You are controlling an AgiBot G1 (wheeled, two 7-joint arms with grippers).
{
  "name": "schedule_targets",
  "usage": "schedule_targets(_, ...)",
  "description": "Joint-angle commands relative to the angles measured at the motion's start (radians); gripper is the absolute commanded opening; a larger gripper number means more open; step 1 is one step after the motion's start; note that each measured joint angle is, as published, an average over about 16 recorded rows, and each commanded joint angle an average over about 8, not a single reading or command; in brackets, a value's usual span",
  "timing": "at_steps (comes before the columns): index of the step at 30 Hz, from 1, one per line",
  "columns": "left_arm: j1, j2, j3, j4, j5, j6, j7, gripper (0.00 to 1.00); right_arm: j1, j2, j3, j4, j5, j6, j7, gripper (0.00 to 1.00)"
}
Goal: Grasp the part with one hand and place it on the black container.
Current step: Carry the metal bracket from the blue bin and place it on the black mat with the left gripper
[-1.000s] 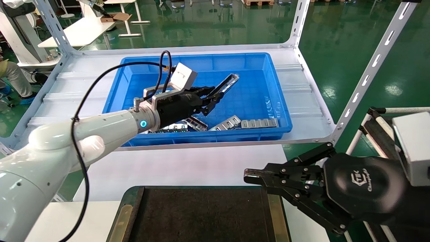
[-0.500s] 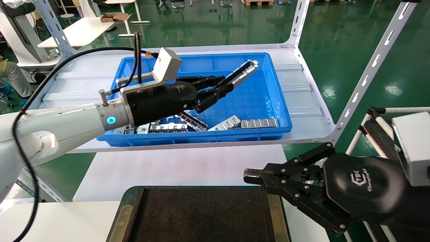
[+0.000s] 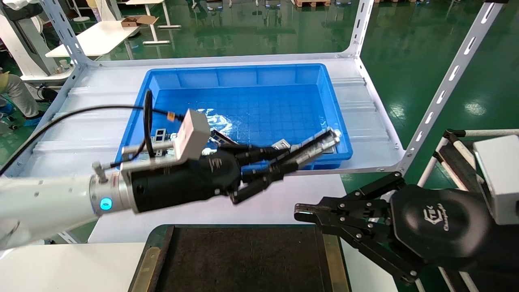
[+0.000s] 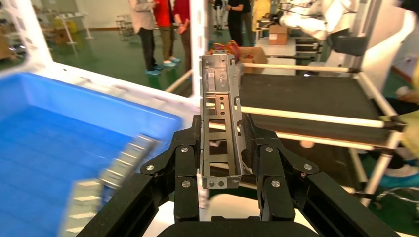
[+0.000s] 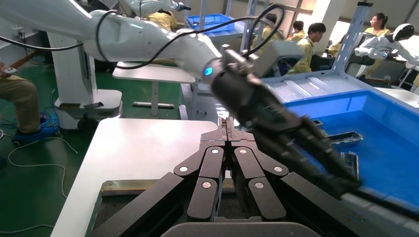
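One blue bin sits on the white shelf, one black container lies at 6 o'clock in the head view, and one part is held in the air. The parts left in the bin cannot be counted: a few silver pieces show near its front wall, but the left arm covers most of them. The black container is cut off by the lower edge of the head view, so only its far end and two brass-coloured strips show.

The left gripper reaches from 9 o'clock toward 3 o'clock, nearly level, over the bin's front rim and the white table beyond the container's far edge. Its fingers are closed on the part, gripping the two side walls near one end. The rest of the part sticks straight out past the fingertips toward 2 o'clock, its far tip over the bin's front right corner. In the left wrist view the trough's open side and its cutouts face the camera.

The right gripper is parked at 4 o'clock, just beside the container's right far corner, pointing toward 9 o'clock. Its fingers are pressed together with nothing between them.
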Motion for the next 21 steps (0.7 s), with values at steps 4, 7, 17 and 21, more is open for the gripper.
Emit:
schedule_targets(4,0.124,-0.086,0.009,-0.230,-0.003,-0.106,-0.066,0.00,0.000,0.000,0.000,0.000,0.000,0.000,0.000,0.00)
schedule_targets(7,0.193,-0.125,0.022,-0.333,0.007,-0.182,-0.097,0.00,0.000,0.000,0.000,0.000,0.000,0.000,0.000,0.00)
schedule_targets(17,0.368,-0.134,0.062,-0.401,0.007,-0.344,-0.139,0.00,0.000,0.000,0.000,0.000,0.000,0.000,0.000,0.00)
schedule_targets(21,0.427,-0.114,0.076,-0.402,0.011,-0.417,-0.144,0.00,0.000,0.000,0.000,0.000,0.000,0.000,0.000,0.00)
